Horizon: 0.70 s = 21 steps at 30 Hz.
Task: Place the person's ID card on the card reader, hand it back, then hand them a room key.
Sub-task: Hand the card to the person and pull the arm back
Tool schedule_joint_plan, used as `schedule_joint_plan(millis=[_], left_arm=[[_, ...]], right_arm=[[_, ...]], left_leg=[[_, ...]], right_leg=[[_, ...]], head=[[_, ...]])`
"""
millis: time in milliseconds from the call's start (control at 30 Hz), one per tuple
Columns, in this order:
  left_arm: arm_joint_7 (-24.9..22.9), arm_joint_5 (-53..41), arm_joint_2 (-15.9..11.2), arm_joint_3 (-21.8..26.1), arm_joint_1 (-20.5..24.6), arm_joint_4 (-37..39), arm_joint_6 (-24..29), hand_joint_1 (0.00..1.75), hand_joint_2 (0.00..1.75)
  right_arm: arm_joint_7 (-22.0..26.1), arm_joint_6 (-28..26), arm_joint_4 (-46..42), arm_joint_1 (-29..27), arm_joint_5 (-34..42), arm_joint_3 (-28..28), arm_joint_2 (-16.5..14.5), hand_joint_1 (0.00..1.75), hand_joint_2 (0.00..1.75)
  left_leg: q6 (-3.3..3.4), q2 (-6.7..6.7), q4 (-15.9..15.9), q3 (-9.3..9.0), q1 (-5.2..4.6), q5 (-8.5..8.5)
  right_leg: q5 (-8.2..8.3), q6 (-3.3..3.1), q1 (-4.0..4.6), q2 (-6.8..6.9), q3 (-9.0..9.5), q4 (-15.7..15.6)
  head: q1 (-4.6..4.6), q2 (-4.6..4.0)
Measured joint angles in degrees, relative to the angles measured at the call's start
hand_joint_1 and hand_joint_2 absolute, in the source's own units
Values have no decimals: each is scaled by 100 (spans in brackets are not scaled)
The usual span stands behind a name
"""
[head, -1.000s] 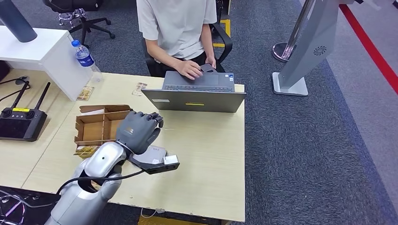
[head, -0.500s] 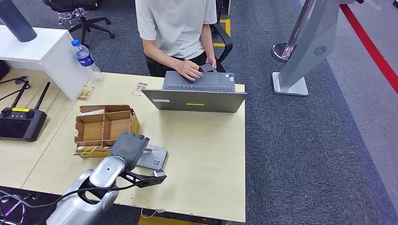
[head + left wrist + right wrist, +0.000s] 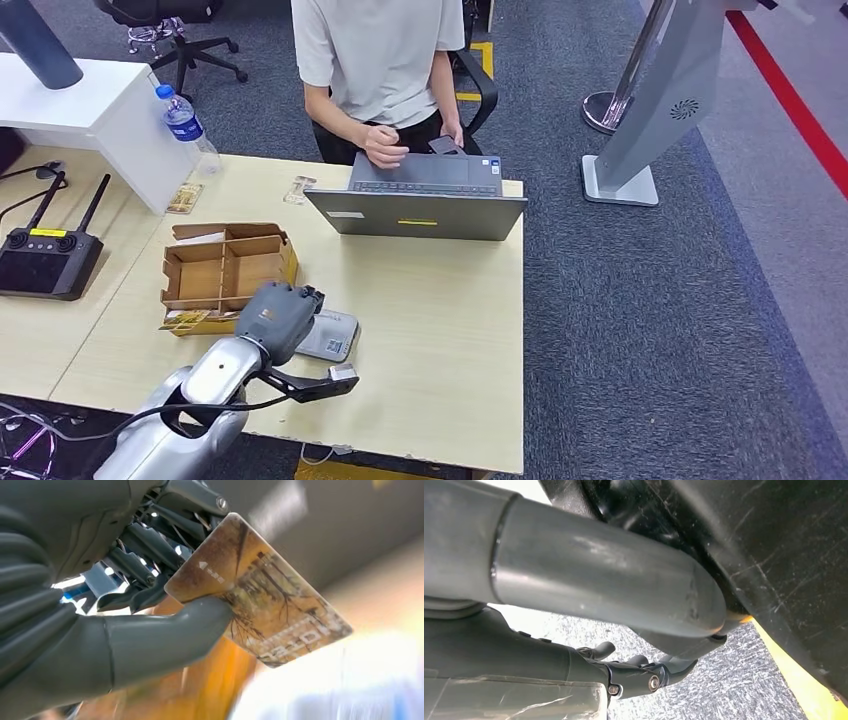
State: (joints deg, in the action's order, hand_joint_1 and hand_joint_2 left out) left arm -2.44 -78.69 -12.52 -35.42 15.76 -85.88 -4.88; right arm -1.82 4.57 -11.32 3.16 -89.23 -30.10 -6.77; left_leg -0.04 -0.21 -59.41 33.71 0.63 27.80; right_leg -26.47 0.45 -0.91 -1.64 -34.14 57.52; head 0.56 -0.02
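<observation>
**Desk:** What do you have from the head view?

**Me:** I see the left robot hand (image 3: 277, 316) low over the desk (image 3: 440, 330), its back turned up, sitting over the near edge of the grey card reader (image 3: 333, 338). Just beside it, toward the far left, is the open cardboard box (image 3: 225, 268) with dividers. Across the desk a person (image 3: 378, 60) sits behind a grey laptop (image 3: 417, 207), one fist above its keyboard. A water bottle (image 3: 186, 124) stands at the far left corner, and a black remote controller (image 3: 45, 258) lies on the neighbouring surface. From here I can't see the card under the fingers.

**Desk:** And the left wrist view?

**Me:** There I see the hand gripping the card (image 3: 260, 592), a brownish one with a tree-like print and a small white arrow. The thick grey thumb (image 3: 165, 640) presses on one face and the darker fingers (image 3: 145, 545) back the other, so most of the card sticks out beyond the grip. The background is blurred; I can't tell whether the card touches the reader.

**Desk:** Right wrist view?

**Me:** I see the right robot hand (image 3: 634, 645) with its thumb and dark fingers curled inward around nothing, above grey carpet (image 3: 734, 685).
</observation>
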Motion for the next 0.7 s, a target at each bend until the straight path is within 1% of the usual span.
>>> schedule_joint_plan(millis=[100,200,267,333,400,500,600,700], left_arm=[[-128,-152,243,62,12,-498,605,175,175],[-126,-345,452,309,138,-1030,824,175,175],[-148,-527,534,622,370,-1256,798,175,175],[-190,-714,569,999,686,-1330,613,175,175],[-202,-842,573,1387,1021,-1266,432,175,175],[-154,-910,557,1835,1423,-1020,372,175,175],[-101,-927,549,2077,1626,-824,362,175,175],[-54,-927,551,2153,1740,-703,327,175,175]], right_arm=[[-157,102,0,8,5,-45,-12,0,0],[-165,171,0,12,-7,-57,-16,0,0],[-150,212,0,16,-20,-52,-16,0,0],[-143,246,-1,23,-28,-34,-15,0,0],[-140,279,-2,32,-32,2,-9,0,0],[-137,302,-2,41,-39,65,3,0,0],[-137,306,-2,45,-47,92,9,0,0],[-137,306,-2,45,-48,104,14,0,0]], left_leg=[[1,0,-1,1,-1,1],[4,2,-3,1,-1,3],[4,1,-3,1,-1,3],[1,3,-2,-1,0,1],[-4,7,-1,-2,2,-3],[-7,9,1,-3,3,-8],[-7,7,1,-2,3,-9],[-6,5,0,1,1,-8]], right_leg=[[0,0,0,1,4,-1],[0,1,0,-1,1,-3],[0,0,0,1,0,-3],[1,-2,1,1,-1,-2],[5,-7,2,-1,-4,-1],[8,-11,3,-4,-6,3],[7,-11,3,-5,-6,4],[7,-10,1,-6,-5,4]], head=[[1,0],[1,0],[0,0],[1,0],[2,0],[3,0],[2,0],[2,0]])
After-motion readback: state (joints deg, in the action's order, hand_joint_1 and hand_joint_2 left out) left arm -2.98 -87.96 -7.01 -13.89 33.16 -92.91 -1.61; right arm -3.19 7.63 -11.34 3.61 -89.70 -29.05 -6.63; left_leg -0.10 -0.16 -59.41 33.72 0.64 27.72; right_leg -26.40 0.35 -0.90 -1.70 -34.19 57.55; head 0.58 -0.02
